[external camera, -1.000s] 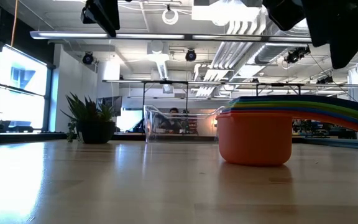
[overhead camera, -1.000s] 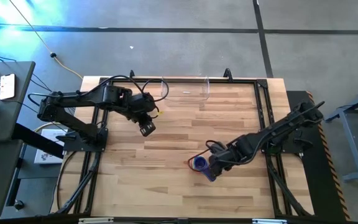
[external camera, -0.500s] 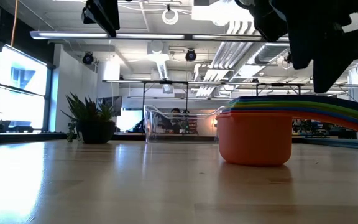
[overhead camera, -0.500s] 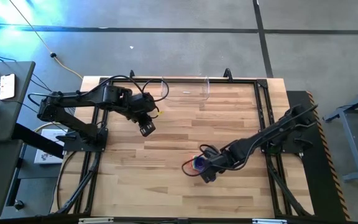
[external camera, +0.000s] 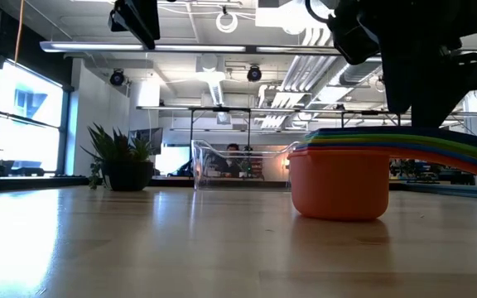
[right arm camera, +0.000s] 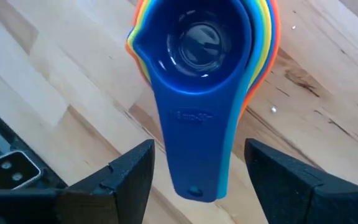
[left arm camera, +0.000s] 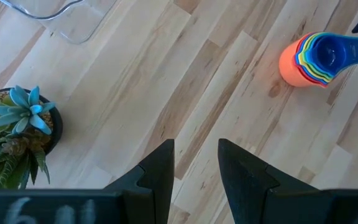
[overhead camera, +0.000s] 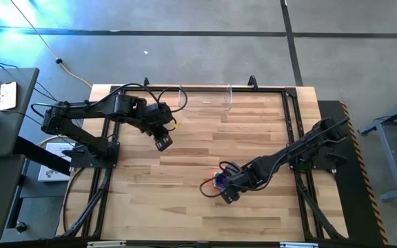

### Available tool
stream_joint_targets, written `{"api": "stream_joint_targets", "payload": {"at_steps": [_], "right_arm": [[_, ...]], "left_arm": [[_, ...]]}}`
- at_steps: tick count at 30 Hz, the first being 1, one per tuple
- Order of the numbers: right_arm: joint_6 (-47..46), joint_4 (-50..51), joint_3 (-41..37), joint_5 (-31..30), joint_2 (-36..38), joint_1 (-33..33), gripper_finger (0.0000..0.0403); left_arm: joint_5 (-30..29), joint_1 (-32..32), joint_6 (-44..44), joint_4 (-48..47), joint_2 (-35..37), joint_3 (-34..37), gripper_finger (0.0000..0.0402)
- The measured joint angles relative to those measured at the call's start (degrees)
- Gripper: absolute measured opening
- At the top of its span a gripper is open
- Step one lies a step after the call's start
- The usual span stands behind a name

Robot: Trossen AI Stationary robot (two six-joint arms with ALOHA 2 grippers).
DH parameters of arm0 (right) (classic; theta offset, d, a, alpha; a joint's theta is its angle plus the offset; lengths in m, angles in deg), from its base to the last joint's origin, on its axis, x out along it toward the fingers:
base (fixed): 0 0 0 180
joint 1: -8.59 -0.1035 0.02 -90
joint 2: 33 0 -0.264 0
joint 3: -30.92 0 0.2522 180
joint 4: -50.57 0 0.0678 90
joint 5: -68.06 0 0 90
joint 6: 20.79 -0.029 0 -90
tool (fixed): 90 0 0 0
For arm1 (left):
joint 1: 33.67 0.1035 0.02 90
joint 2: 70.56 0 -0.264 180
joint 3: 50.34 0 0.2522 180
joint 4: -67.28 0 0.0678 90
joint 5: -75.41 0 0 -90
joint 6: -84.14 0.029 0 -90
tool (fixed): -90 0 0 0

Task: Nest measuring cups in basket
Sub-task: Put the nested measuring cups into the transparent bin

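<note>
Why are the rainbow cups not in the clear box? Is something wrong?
Nothing is spilled or broken. The measuring cups sit neatly stacked on the table, far from the empty basket. The right claw is open around their handles, not gripping. The left claw waits open.

I see the cups (right arm camera: 197, 74) stacked in rainbow order: a blue one on top with a glossy blue bowl and blue handle, then rims of teal, green, yellow and red showing around it, and orange outermost. From the low view the stack (external camera: 342, 182) is an orange body under thin blue, green, yellow and red edges. The worktop (overhead camera: 185, 207) is pale wood in light and tan strips. The basket (overhead camera: 205, 100) is clear. Both claws, left (left arm camera: 194, 168) and right (right arm camera: 197, 180), are black. The plant (left arm camera: 14, 127) has green leaves, one teal-blue rosette and a dark pot.
</note>
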Motion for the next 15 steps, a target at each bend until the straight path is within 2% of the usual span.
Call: {"api": "stream_joint_targets", "payload": {"at_steps": [15], "right_arm": [[1.36, 0.71, 0.0, 0.91, 0.11, 0.83, 0.024]], "left_arm": [[0.01, 0.0, -1.69, 0.11, 0.0, 0.0, 0.0113]]}}
